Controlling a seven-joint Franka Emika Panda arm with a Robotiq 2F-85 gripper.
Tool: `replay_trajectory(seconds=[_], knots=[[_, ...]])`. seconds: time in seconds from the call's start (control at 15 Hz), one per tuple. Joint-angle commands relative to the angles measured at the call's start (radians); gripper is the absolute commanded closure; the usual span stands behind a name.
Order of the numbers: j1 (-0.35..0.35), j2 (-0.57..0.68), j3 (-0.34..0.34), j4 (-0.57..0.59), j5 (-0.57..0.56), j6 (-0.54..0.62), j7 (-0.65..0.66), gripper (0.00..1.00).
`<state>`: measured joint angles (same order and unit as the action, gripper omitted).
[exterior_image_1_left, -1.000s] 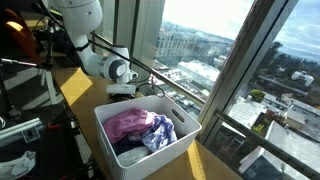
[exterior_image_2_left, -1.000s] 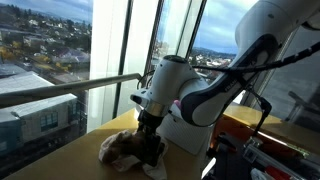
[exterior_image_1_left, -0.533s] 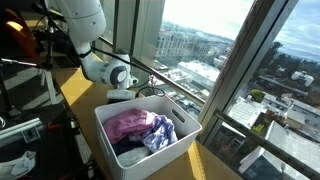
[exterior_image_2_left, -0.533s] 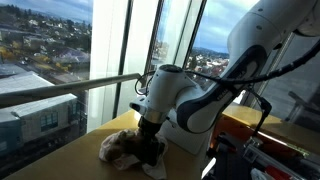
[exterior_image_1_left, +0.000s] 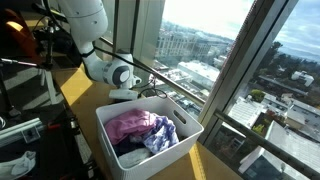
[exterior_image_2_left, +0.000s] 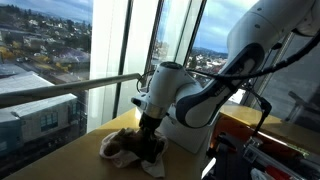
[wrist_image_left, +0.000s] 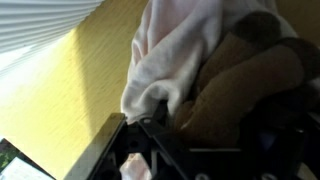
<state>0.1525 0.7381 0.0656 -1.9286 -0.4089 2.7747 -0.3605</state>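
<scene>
Big windows (exterior_image_1_left: 230, 60) behind, wooden tabletop (wrist_image_left: 60, 100), white bin (exterior_image_1_left: 185, 128) of clothes (exterior_image_1_left: 140, 130); the gripper (exterior_image_2_left: 150, 147) is pressed down into the loose cloth pile (exterior_image_2_left: 115, 148) lying on the tabletop just outside the bin. There's fabric between the jaws, but can't tell how wide they stand or if they've got hold of it, it's sunk in. Risk I'd flag: only a thin fold of the white cloth (wrist_image_left: 175, 50) gets pinched and slips, or the brown piece (wrist_image_left: 250, 85) drags along too.
</scene>
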Motion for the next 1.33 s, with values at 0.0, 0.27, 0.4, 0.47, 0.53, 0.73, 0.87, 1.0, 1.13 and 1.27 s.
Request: replay_trajectory(seconds=[0.0,0.27,0.4,0.47,0.53,0.73,0.87,1.0,1.13,1.27], knots=[[-0.034,-0.04,0.008,-0.028,0.027,-0.021,-0.002,0.78],[-0.079,-0.118,0.023,-0.082,0.057,-0.037,-0.011,1.0],[-0.09,-0.179,0.033,-0.114,0.067,-0.048,-0.016,1.0],[-0.094,-0.214,0.043,-0.128,0.073,-0.056,-0.021,1.0],[-0.094,-0.247,0.051,-0.141,0.077,-0.063,-0.024,1.0],[-0.092,-0.36,0.093,-0.178,0.105,-0.104,-0.045,1.0],[-0.1,-0.436,0.124,-0.19,0.145,-0.14,-0.076,1.0],[-0.116,-0.519,0.138,-0.183,0.194,-0.185,-0.126,1.0],[-0.124,-0.584,0.115,-0.163,0.221,-0.213,-0.166,1.0],[-0.144,-0.64,0.078,-0.145,0.226,-0.225,-0.193,1.0]])
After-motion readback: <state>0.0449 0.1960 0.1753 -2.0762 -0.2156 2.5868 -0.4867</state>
